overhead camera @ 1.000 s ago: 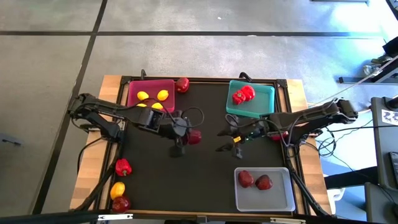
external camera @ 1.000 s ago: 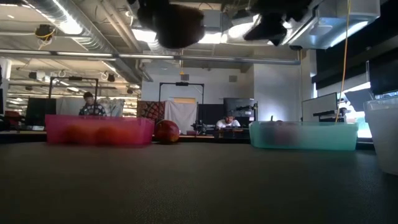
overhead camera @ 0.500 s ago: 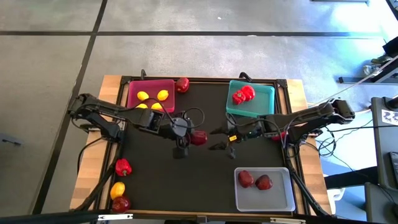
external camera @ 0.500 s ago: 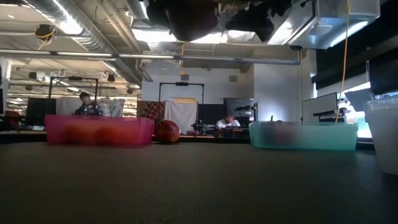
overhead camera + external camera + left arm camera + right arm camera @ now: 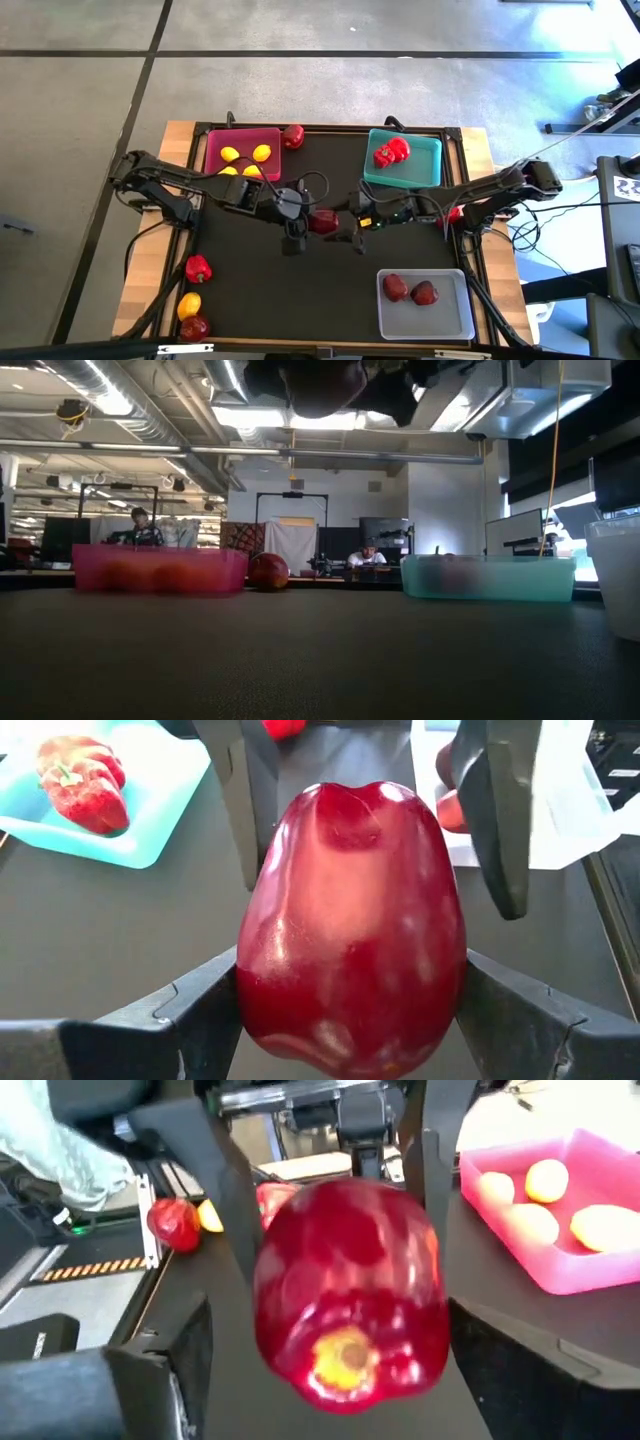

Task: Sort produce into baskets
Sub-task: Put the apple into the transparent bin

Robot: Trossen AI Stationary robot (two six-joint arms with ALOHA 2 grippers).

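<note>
**Apple held between both grippers above mid-table**

While our left gripper [image 5: 305, 222] clamps the dark red apple [image 5: 322, 222] above the mat, we bring our right gripper [image 5: 345, 225] around it, fingers apart on both sides, between the pink basket [image 5: 212, 140] and the teal basket [image 5: 432, 160].

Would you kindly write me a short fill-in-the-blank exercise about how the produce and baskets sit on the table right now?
1. The left gripper holds a dark red ____ above the middle of the table.
2. The yellow lemons lie in the ____ basket.
3. The clear basket holds ____ apples.
4. The teal basket holds red ____.

Missing words: apple; pink; two; peppers
</note>
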